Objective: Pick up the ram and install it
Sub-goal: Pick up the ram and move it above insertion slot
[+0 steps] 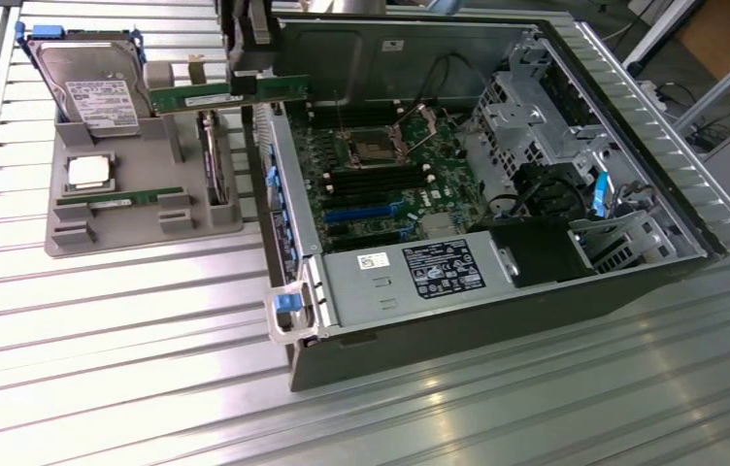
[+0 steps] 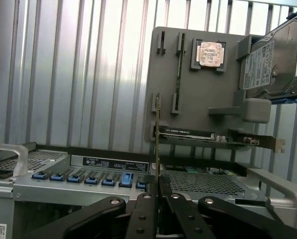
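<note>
My gripper [image 1: 251,83] hangs at the top of the exterior view and is shut on the ram [image 1: 216,96], a long green stick with a whitish label. The stick is held level in the air, above the gap between the grey tray [image 1: 145,228] and the left wall of the open computer case [image 1: 469,320]. In the wrist view the ram [image 2: 157,134] shows edge-on as a thin strip rising from between the black fingers [image 2: 144,209] of the gripper [image 2: 157,186]. The black memory slots [image 1: 368,181] lie on the green motherboard inside the case.
The tray holds a hard drive [image 1: 86,83], a square silver processor [image 1: 90,171], another green stick [image 1: 125,201] and an upright card [image 1: 216,160]. Inside the case are a power supply [image 1: 430,272] and drive cages [image 1: 527,107]. Ribbed metal table [image 1: 106,369] surrounds everything.
</note>
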Action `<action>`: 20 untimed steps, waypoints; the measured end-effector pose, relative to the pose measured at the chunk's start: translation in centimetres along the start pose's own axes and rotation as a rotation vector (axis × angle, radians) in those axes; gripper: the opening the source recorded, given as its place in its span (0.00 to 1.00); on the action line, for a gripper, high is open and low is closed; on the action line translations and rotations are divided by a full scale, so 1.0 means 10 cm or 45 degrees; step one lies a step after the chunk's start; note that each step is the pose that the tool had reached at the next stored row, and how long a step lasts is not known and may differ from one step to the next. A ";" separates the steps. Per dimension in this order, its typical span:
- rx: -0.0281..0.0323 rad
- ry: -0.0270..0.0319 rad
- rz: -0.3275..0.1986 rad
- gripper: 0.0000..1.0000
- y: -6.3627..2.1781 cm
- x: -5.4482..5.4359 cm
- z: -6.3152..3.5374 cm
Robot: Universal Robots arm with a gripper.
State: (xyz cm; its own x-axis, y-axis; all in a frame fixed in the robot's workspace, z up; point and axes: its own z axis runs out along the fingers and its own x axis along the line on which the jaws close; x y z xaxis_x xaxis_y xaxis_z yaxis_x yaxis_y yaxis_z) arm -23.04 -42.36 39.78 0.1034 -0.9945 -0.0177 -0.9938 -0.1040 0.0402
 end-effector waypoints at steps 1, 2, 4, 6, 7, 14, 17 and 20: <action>-0.0001 0.0000 0.000 0.13 -0.010 0.00 -0.001; -0.0001 0.0000 0.000 0.13 -0.024 0.00 -0.001; -0.0001 0.0000 0.000 0.13 -0.043 0.00 -0.002; -0.0001 0.0000 0.000 0.13 -0.056 0.01 -0.003; -0.0001 0.0000 0.000 0.13 -0.067 0.01 -0.003; 0.0000 0.0000 0.000 0.13 -0.143 0.01 -0.006; -0.0001 0.0001 0.000 0.13 -0.189 0.02 -0.009; 0.0000 0.0000 0.000 0.13 -0.234 0.02 -0.010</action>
State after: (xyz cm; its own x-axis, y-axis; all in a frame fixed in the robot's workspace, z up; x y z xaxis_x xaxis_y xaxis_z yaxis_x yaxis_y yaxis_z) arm -20.68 -42.36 39.78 0.1034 -0.9945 -0.0177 -0.9938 -0.1040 0.0402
